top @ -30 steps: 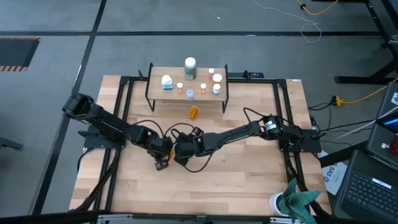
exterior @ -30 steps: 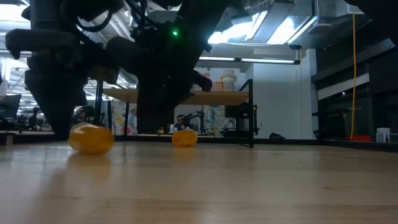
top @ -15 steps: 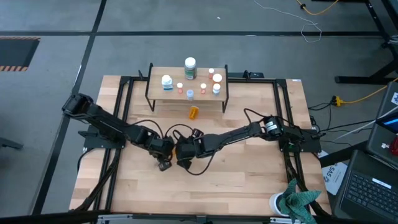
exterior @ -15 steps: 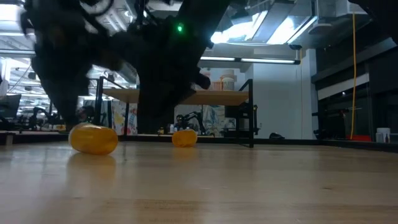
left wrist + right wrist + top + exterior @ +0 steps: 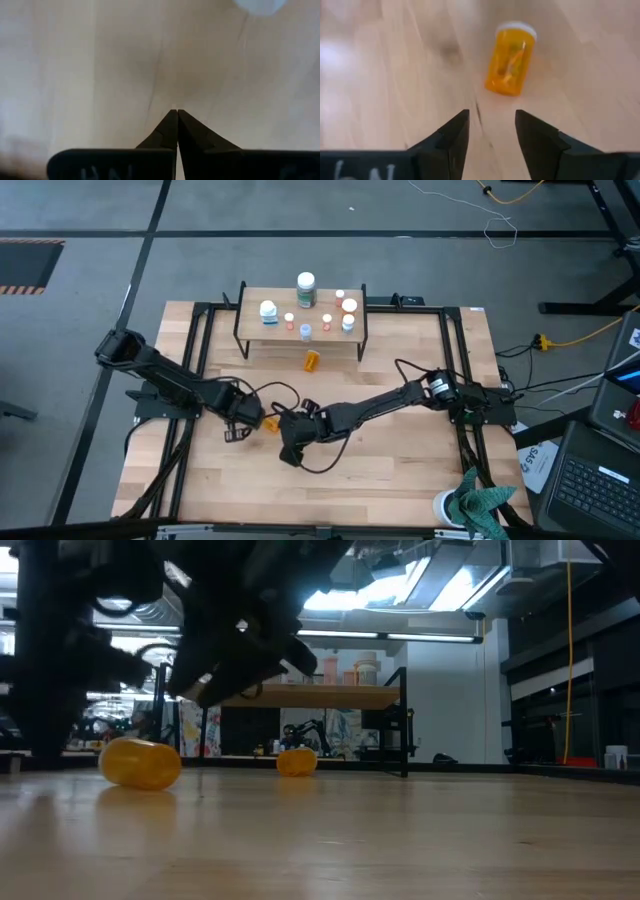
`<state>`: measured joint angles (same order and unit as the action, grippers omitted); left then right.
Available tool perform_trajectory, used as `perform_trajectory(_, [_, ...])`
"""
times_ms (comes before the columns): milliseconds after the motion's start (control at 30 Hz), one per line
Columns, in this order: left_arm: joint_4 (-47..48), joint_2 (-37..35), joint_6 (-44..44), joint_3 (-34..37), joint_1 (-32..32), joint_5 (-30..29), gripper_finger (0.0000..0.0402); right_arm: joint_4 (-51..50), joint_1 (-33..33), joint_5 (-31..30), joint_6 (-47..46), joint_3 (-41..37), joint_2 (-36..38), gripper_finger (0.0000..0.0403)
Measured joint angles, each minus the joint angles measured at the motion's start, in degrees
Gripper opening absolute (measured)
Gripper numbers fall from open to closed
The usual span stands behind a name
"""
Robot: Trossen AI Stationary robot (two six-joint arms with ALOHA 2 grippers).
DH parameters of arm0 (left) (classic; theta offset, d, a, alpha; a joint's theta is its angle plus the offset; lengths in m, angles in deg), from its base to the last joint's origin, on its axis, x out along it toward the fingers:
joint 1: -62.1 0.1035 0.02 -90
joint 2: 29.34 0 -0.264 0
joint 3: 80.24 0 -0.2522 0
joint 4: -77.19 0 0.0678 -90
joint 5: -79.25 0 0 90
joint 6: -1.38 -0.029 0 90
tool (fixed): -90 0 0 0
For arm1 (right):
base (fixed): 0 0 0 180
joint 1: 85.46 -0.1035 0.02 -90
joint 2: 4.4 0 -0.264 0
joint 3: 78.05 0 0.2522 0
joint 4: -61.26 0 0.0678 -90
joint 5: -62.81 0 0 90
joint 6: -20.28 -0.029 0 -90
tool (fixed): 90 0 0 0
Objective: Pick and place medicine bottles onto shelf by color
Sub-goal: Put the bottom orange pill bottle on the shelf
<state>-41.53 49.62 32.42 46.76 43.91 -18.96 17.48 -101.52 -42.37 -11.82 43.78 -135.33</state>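
Low in the frame of the high view, the right gripper (image 5: 287, 452) hangs over bare wood near the centre of the table (image 5: 400, 480), its fingers (image 5: 451, 137) parted with a gap between them and nothing held. Just up and to the left, an orange bottle (image 5: 271, 423) with a white cap lies on its side on the tabletop, between the two arms. Left of it, the left gripper (image 5: 232, 434) points down at the wood with its fingers (image 5: 167, 131) pressed together, empty. Further up, near the middle of the frame, a second orange bottle (image 5: 312, 361) lies on the table just in front of the shelf (image 5: 250, 305). At the top centre, the shelf carries the other bottles upright, among them a larger white-capped bottle (image 5: 305, 289).
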Motion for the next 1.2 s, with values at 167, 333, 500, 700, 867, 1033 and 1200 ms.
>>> perform_trajectory(167, [-7.1, -0.04, -1.78, 2.18, 1.26, -1.24, 0.0, 2.35, -0.51, -0.08, -0.62, 0.02, -2.45, 0.0162])
perform_trajectory(333, [-14.43, 0.99, -4.86, 2.19, 2.82, 0.15, 0.0, 6.14, -0.09, -0.64, -0.67, 0.0, -5.02, 0.0162])
perform_trajectory(500, [-17.3, 1.73, -6.16, 2.2, 3.97, -0.07, 0.0, 4.93, 0.58, -4.24, -0.74, 0.0, -5.46, 0.0162])
perform_trajectory(700, [-18.2, 1.73, -6.2, 2.2, 4.84, -0.25, 0.0, 4.98, 2.0, -4.87, -0.42, 0.0, -5.46, 0.0162])
perform_trajectory(867, [-18.12, 1.73, -6.16, 2.06, 4.82, -0.54, 0.0, 4.96, 2.73, -4.87, -0.26, 0.0, -5.46, 0.0162])
perform_trajectory(1033, [-17.05, 1.73, -6.36, -1.1, 4.81, -0.87, 0.0, 4.8, 2.75, -4.43, -0.21, 0.0, -5.46, 0.0162])
perform_trajectory(1200, [-12.22, 1.73, -7.68, -6.76, 4.79, -3.26, 0.0, 4.04, 2.71, -3.67, -0.19, 0.0, -5.46, 0.0162])
